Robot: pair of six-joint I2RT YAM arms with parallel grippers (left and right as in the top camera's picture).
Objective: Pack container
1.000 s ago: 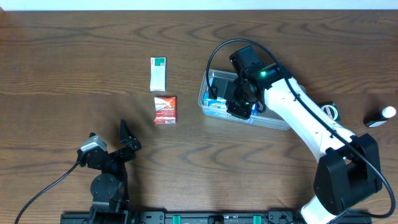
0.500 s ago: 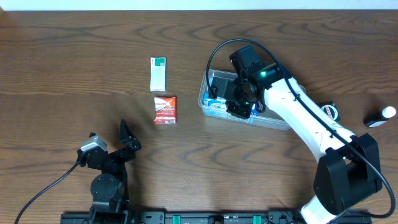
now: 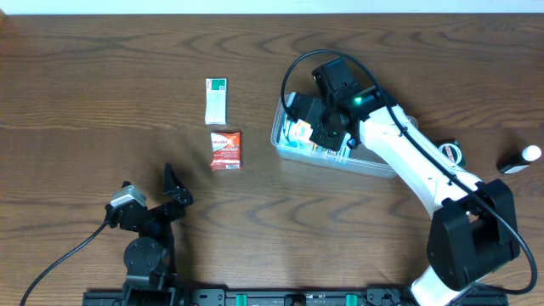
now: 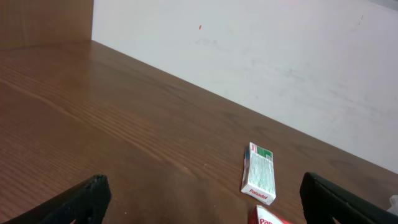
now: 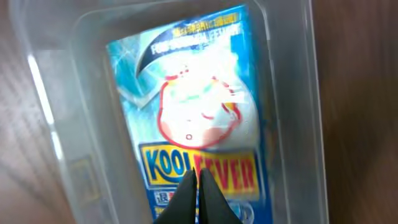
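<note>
The clear plastic container (image 3: 374,163) stands right of the table's middle. A blue Kool Fever packet (image 3: 297,136) lies flat inside it, and in the right wrist view the packet (image 5: 199,118) fills the container (image 5: 56,124). My right gripper (image 3: 330,138) hovers over the container, and its fingers (image 5: 198,177) are shut with nothing between them, just above the packet. A green-and-white box (image 3: 217,100) and a red box (image 3: 226,150) lie on the table to the left. My left gripper (image 3: 153,191) rests open near the front left, its fingers (image 4: 205,208) wide apart, facing the green-and-white box (image 4: 259,173) and the red box (image 4: 273,216).
A small round object (image 3: 453,152) and a black-and-white bottle (image 3: 519,159) lie on the table to the right of the container. A white wall (image 4: 280,62) runs along the table's far edge.
My right gripper has shifted slightly toward the table's far edge over the container, uncovering more of the blue packet lying inside. The left arm and the two boxes have not moved.
</note>
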